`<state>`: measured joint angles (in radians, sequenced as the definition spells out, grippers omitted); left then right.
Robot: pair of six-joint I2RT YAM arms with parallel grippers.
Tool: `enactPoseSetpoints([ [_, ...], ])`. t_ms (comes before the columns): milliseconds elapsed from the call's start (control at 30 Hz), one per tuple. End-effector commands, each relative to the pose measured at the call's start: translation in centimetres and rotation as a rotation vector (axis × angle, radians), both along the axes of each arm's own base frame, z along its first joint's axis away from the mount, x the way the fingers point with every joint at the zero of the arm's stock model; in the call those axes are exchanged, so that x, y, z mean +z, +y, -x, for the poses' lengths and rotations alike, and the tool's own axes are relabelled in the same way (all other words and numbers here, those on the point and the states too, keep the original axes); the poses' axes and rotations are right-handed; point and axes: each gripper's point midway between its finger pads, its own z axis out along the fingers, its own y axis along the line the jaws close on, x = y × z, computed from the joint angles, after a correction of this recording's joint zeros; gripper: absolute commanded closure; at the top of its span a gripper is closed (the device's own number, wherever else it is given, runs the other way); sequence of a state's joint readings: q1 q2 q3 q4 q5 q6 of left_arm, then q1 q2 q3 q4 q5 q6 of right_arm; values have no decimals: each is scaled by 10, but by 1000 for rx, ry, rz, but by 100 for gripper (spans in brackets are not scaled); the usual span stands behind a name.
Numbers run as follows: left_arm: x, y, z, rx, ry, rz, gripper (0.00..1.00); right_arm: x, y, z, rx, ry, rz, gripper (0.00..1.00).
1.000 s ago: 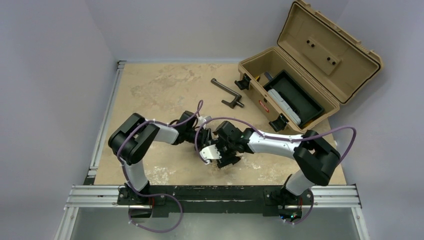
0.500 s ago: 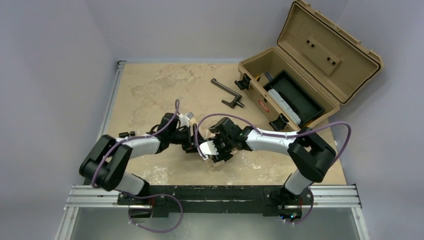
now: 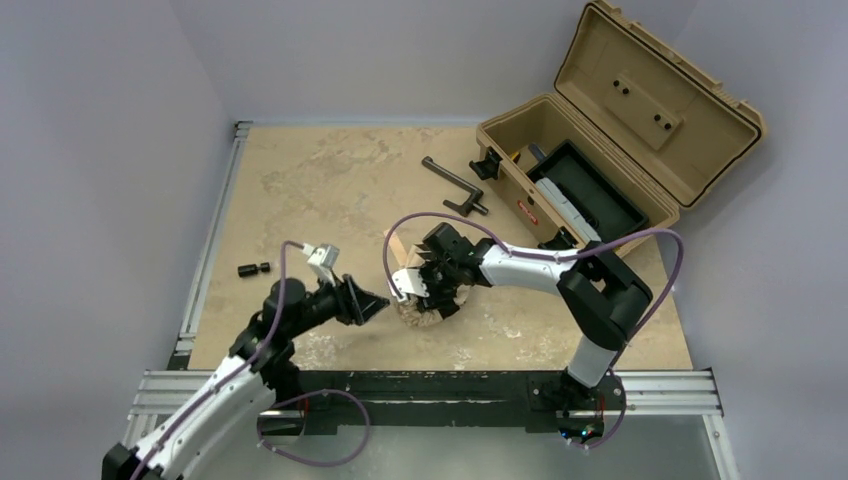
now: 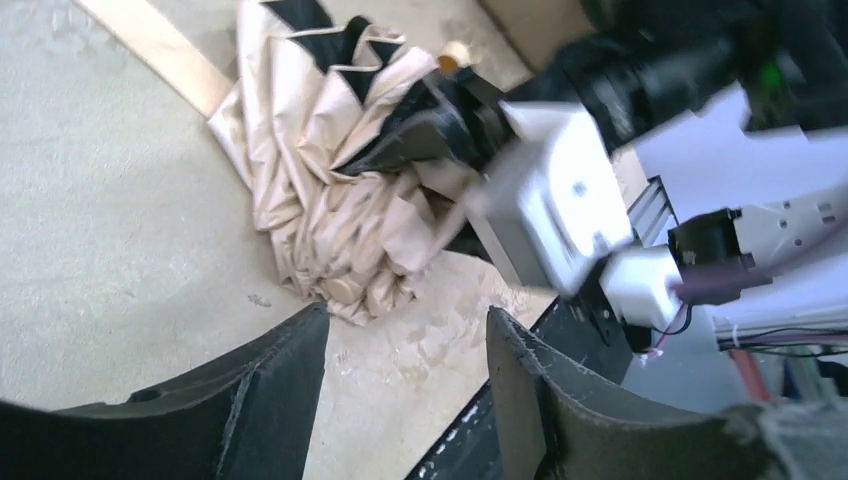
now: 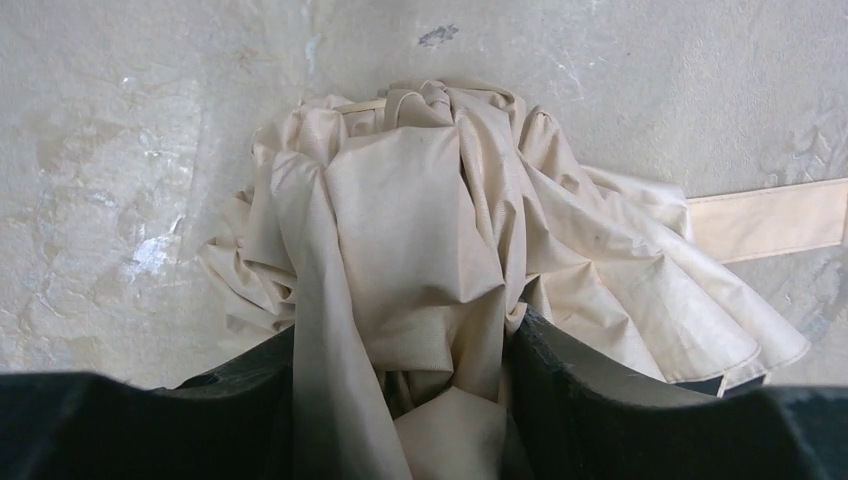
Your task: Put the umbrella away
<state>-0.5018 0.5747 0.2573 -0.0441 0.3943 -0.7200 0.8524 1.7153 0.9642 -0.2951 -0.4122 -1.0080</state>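
Since the earlier frame your left arm has pulled back toward the near left corner of the tabletop [image 3: 320, 180]. The left gripper [image 3: 372, 300] now stands spread and empty, just left of the umbrella [image 3: 428, 308] and clear of it. The right gripper [image 3: 425, 287] has stayed over the bundle. Its jaws are clenched on a fold of the beige canopy, which fills the gap between them.

The umbrella lies near the middle of the near edge as a crumpled heap, not a tidy roll. The open case [image 3: 510, 185] sits well away toward the far right corner, so the carry runs up and to the right. Your right arm is the nearer one and already has hold.

The right wrist view shows only cloth and a pale strap [image 5: 765, 220] trailing off to one side. The shaft and knob are hidden, so you cannot read the long axis there. The left wrist view shows the right gripper's black fingers at the far side of the heap.
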Motion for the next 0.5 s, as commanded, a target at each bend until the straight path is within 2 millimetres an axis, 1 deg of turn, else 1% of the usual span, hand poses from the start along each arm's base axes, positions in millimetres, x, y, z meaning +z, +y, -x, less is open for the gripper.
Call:
enactPoseSetpoints([
  [0, 6, 13, 1, 82, -314, 25, 39, -43, -38, 25, -90, 233, 199, 56],
  [33, 7, 16, 1, 108, -349, 44, 36, -44, -39, 26, -101, 260, 207, 56],
  [67, 9, 19, 1, 136, -377, 78, 28, -44, -40, 26, -111, 288, 216, 58],
  [100, 1, 22, -3, 175, -353, 96, 13, -47, -43, 27, -121, 316, 230, 59],
  [133, -10, 29, -7, 241, -303, 101, 2, -48, -43, 27, -136, 339, 238, 60],
  [167, -17, 33, -11, 284, -278, 118, 0, -50, -44, 26, -153, 360, 247, 60],
  [200, -18, 31, -12, 276, -291, 124, 0, -52, -46, 27, -163, 380, 262, 60],
  [233, -13, 27, -10, 239, -343, 114, 0, -55, -48, 28, -174, 397, 274, 61],
  [267, -10, 21, -6, 178, -387, 93, 4, -57, -50, 28, -190, 407, 281, 61],
  [300, -12, 13, 1, 100, -414, 72, 8, -59, -51, 28, -202, 418, 288, 62],
  [367, -15, 2, 7, 4, -451, 31, 15, -63, -54, 27, -223, 440, 304, 63],
  [400, -15, -3, 10, -39, -475, 15, 14, -64, -56, 27, -232, 452, 310, 63],
  [433, -18, -8, 12, -84, -492, -17, 10, -65, -58, 26, -240, 460, 315, 64],
  [467, -17, -13, 13, -115, -518, -47, 8, -67, -60, 26, -245, 465, 319, 64],
])
